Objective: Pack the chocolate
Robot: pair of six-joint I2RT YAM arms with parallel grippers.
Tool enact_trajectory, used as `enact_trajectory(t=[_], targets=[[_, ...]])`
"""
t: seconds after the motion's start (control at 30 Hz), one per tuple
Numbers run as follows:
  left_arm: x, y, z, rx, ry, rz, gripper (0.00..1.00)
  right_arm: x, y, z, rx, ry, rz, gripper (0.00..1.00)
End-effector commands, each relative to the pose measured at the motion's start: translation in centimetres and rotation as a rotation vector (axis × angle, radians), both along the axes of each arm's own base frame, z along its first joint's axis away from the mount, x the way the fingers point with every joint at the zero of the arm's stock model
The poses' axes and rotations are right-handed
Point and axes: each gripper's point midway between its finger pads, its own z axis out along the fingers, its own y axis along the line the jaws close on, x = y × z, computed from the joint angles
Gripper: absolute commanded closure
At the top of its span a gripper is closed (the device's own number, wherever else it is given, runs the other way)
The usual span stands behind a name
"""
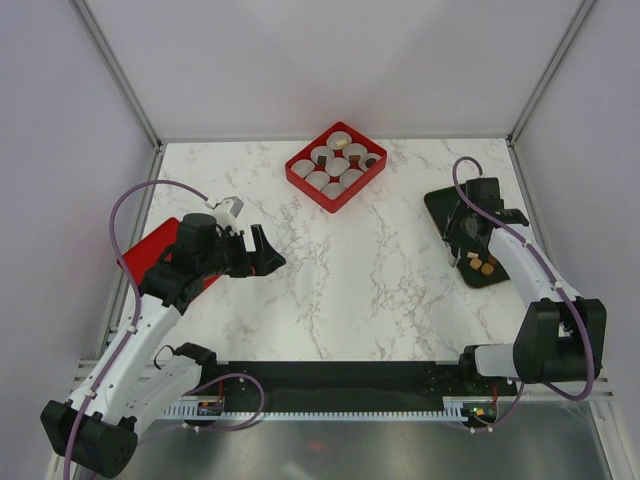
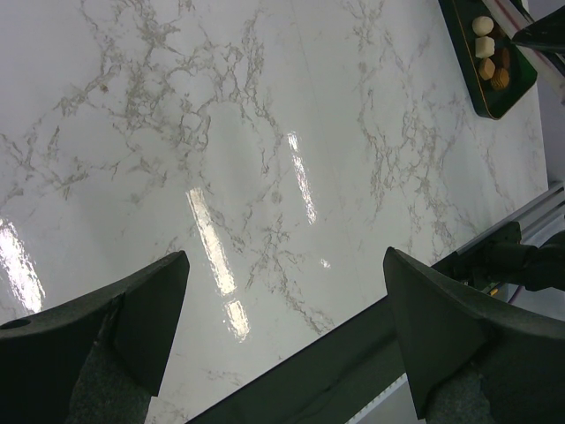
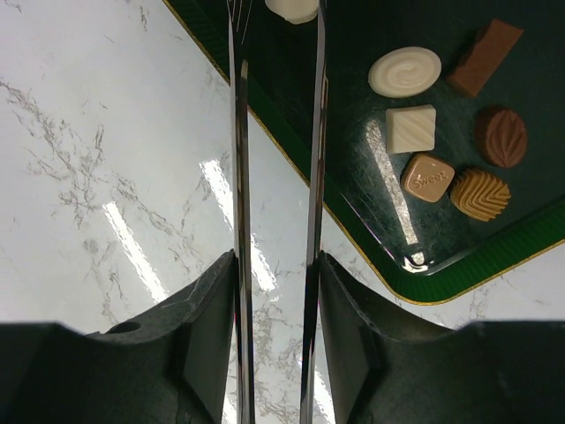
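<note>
The chocolate [image 3: 428, 177] is several small white, tan and brown pieces lying on a dark green tray [image 3: 371, 221]. It also shows in the top view [image 1: 481, 266] and the left wrist view [image 2: 486, 62]. My right gripper [image 3: 275, 265] is shut on long metal tweezers [image 3: 240, 177], one jaw pressed on each arm. The tweezers reach over the tray's edge. A white piece [image 3: 292, 9] sits between their arms at the frame's top edge; whether it is pinched does not show. My left gripper [image 2: 282, 291] hangs open over bare marble at the left [image 1: 265, 250].
A red box [image 1: 300, 175] at the back centre holds several white paper cups [image 1: 318, 178], a few with a brown piece inside. A flat red lid [image 1: 150, 250] lies under my left arm. The green tray [image 1: 440, 205] sits near the right wall.
</note>
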Motion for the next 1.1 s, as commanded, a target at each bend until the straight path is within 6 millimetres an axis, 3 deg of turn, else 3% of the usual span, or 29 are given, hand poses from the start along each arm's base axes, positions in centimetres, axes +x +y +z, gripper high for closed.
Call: enact_trajectory(t=[0.0, 0.5, 0.83, 1.07], targets=[[0.4, -0.1, 0.3, 0.013, -0.043, -0.028, 0.00, 1.2, 0.5, 0.4, 0.048, -0.047, -0.005, 0.52], [0.3, 0.0, 0.4, 0.011, -0.050, -0.027, 0.00, 1.6, 0.6, 1.9, 0.075, -0.087, 0.001, 0.61], [0.3, -0.1, 0.4, 0.012, -0.051, -0.029, 0.00, 2.5, 0.5, 4.9, 0.063, -0.147, 0.008, 0.63], [0.3, 0.0, 0.5, 0.012, -0.054, -0.026, 0.00, 3.9, 1.8, 7.1, 0.131, -0.195, 0.036, 0.64]])
